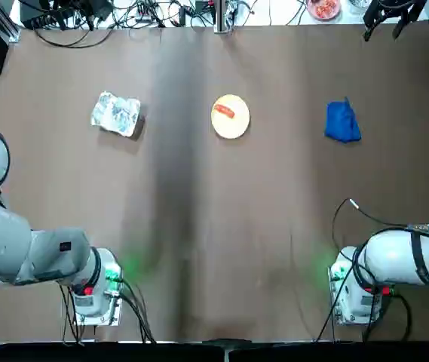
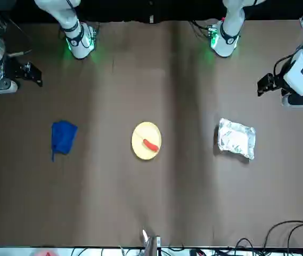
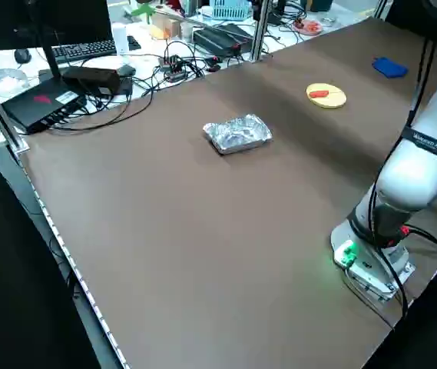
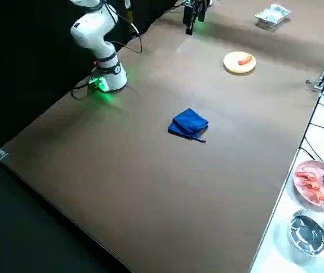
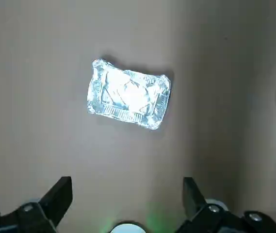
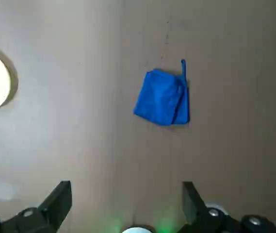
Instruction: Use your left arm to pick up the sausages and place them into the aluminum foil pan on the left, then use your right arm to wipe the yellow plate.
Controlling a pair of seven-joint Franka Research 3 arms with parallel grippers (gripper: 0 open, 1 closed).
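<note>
"Yellow plate [image 1: 231,124], sausage [image 1: 224,111] on it, foil pan [image 1: 116,114] off left. Step?"

"Foil pan pickup. Left end effector [image 5: 128,201] wide open, empty, above counter [image 1: 176,226]. Straddle its narrow sides, squeeze lightly."

"Right end effector [image 6: 127,204]?"

"Wide, empty, above counter near cloth [image 6: 162,98]."

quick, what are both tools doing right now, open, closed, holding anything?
Left tool: open, holding nothing.
Right tool: open, holding nothing.
</note>
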